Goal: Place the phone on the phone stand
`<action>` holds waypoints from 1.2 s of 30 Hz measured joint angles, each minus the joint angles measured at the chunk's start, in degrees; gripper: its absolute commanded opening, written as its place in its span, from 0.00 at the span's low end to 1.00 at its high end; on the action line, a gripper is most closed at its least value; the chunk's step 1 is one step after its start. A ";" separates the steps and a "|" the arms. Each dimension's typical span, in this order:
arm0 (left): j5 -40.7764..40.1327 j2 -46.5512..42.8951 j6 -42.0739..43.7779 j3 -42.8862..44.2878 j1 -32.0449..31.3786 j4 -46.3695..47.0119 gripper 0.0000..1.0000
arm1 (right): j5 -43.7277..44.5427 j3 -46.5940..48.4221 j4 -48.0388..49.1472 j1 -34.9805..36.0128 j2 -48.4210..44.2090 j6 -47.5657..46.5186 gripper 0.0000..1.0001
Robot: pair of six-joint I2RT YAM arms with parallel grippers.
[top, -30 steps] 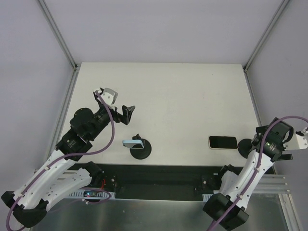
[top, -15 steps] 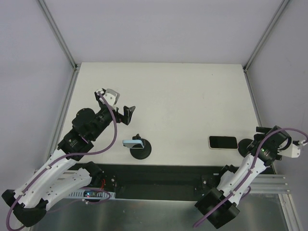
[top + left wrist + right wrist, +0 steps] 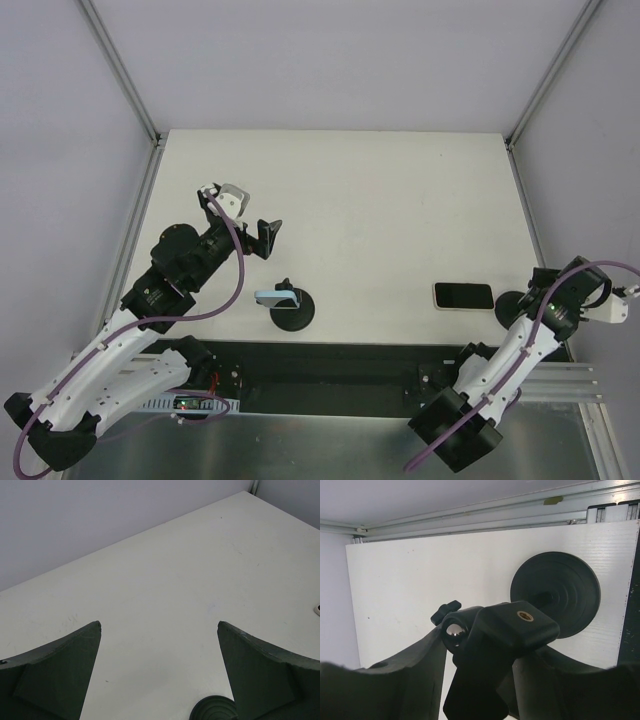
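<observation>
The phone lies flat, screen up, on the white table near its front right. Just right of it is a black phone stand, half hidden under my right arm. In the right wrist view the stand's round base rests on the table, and its ball joint and head sit between my fingers. My right gripper has both fingers pressed against that head. My left gripper hangs open over bare table at the left, holding nothing.
A second stand with a round black base and a light blue cradle stands near the front edge, left of centre. Aluminium rails run along the table's right edge. Grey walls close in the sides and back.
The jaws of my right gripper have closed from wide open onto the black stand, and its wrist has shifted slightly. The left arm has barely moved. The phone lies where it was.
</observation>
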 measured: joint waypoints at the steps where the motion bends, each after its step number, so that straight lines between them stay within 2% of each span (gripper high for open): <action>1: 0.00 0.00 0.00 0.00 0.00 0.00 0.99 | -0.15 0.55 -0.35 0.17 0.50 -0.22 0.13; 2: 0.00 0.00 0.00 0.00 0.00 0.00 0.99 | -0.17 1.20 -0.70 0.42 1.09 -0.83 0.10; 3: 0.00 0.02 0.00 0.00 0.00 0.00 0.99 | -0.31 2.12 -0.68 0.72 1.99 -1.77 0.02; 4: 0.00 0.02 0.00 0.00 0.00 0.00 0.99 | -0.48 2.47 -0.44 1.07 2.38 -2.14 0.00; 9: 0.02 0.52 0.00 0.00 0.00 0.02 0.99 | -0.90 6.12 2.62 6.43 4.42 -5.79 0.01; 18: -1.05 1.27 0.28 -0.04 0.00 0.02 0.99 | 4.04 19.15 8.52 33.99 12.83 -11.28 0.00; 27: -4.96 1.99 1.60 -0.96 0.00 0.50 0.99 | 7.17 19.45 11.69 65.94 22.60 -7.10 0.00; 31: -5.09 2.75 1.60 -1.03 0.00 0.66 0.99 | 8.85 16.90 14.16 72.74 24.09 -2.08 0.00; 36: -5.05 2.73 1.55 -1.05 0.00 0.81 0.99 | 14.19 14.56 15.34 76.46 26.93 5.01 0.00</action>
